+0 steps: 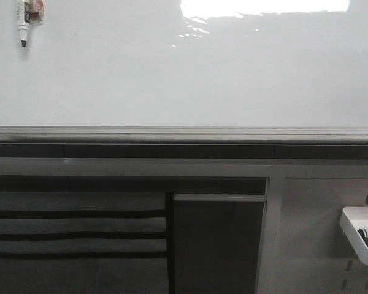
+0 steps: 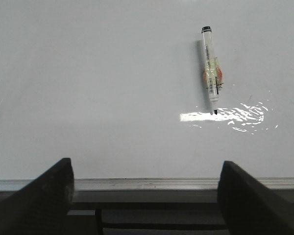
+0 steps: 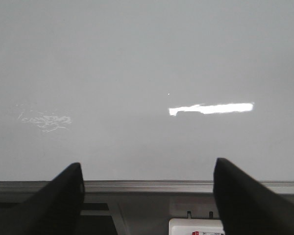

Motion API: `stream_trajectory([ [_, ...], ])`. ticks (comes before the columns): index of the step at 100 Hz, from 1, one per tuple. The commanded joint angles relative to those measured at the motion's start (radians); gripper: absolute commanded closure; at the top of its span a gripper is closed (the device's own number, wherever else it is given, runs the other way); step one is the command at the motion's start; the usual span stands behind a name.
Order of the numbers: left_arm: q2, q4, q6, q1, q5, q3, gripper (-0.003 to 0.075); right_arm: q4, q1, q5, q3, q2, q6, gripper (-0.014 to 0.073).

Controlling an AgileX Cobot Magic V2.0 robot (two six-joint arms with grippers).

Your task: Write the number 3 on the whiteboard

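Note:
The whiteboard (image 1: 172,73) fills the upper half of the front view, glossy white and blank, with a grey metal rail (image 1: 184,133) along its bottom edge. No number 3 shows on it. A marker (image 1: 24,21) hangs tip down on the board at the top left; it also shows in the left wrist view (image 2: 210,71). My left gripper (image 2: 147,196) is open and empty, facing the board below and left of the marker. My right gripper (image 3: 147,196) is open and empty, facing a bare part of the whiteboard (image 3: 147,73). Neither gripper shows in the front view.
Below the rail is a dark shelf frame with grey slats (image 1: 76,233) at left. A grey pegboard panel (image 1: 319,245) at lower right carries a white tray (image 1: 362,236) holding markers; the tray's rim also shows in the right wrist view (image 3: 196,226). Light glare (image 1: 264,6) sits on the board.

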Motion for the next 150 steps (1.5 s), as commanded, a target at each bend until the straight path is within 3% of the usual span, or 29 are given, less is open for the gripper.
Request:
stream_trajectory([
  [1,0.02,0.001,-0.011,-0.004,-0.075,-0.026,0.0186,-0.001,0.001,-0.087,-0.035,0.02,-0.013,0.0097],
  [30,0.037,-0.059,-0.009,-0.004,-0.082,-0.026,0.0249,0.003,0.001,-0.086,-0.035,0.02,-0.013,0.0097],
  [48,0.144,-0.115,0.077,-0.04,-0.088,-0.044,0.0292,0.003,0.001,-0.086,-0.035,0.02,-0.013,0.0097],
  [82,0.523,-0.177,0.103,-0.166,-0.248,-0.128,0.0374,0.004,0.001,-0.074,-0.035,0.02,-0.013,0.0097],
  [103,0.777,-0.187,0.103,-0.221,-0.36,-0.234,0.0386,0.004,0.001,-0.067,-0.035,0.02,-0.013,0.0097],
  [150,1.174,-0.187,0.103,-0.235,-0.425,-0.502,0.0386,0.004,0.001,-0.06,-0.035,0.02,-0.013,0.0097],
])
